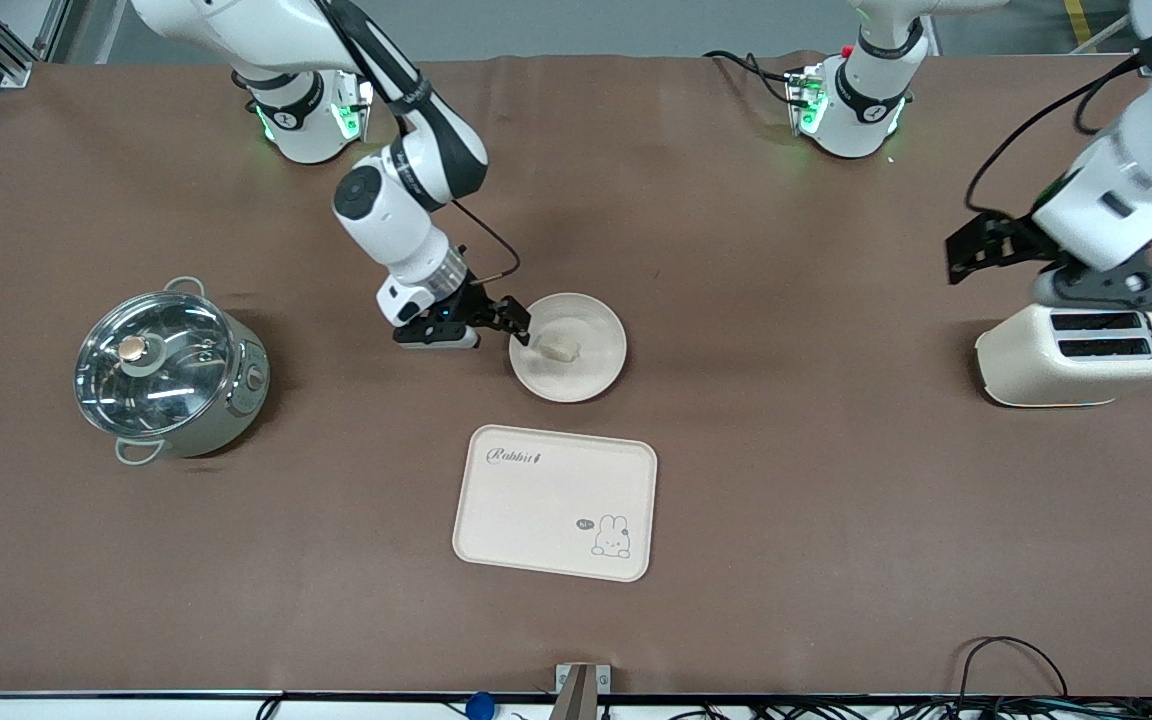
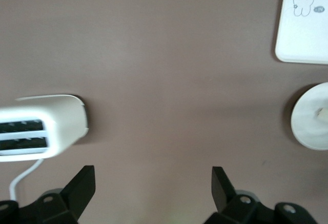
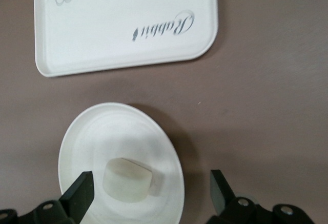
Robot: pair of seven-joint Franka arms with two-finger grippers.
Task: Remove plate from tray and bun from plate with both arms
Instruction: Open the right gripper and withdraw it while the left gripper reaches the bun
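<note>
The round cream-white plate [image 1: 576, 362] lies on the brown table, farther from the front camera than the rabbit tray. The small pale bun [image 1: 558, 349] sits on it. My right gripper [image 1: 511, 322] is open at the plate's rim on the right arm's side, holding nothing. In the right wrist view the bun [image 3: 128, 179] and plate [image 3: 87, 147] lie between the spread fingers [image 3: 79, 196]. My left gripper [image 1: 1126, 290] is open and empty high up to the side of the toaster at the left arm's end of the table. The left wrist view shows its spread fingers [image 2: 82, 185] and the plate [image 2: 310, 124].
A rectangular cream tray with a rabbit drawing [image 1: 556, 502] lies nearer the front camera than the plate. A cream toaster [image 1: 1081, 353] stands at the left arm's end. A steel pot with a glass lid [image 1: 171, 368] stands at the right arm's end.
</note>
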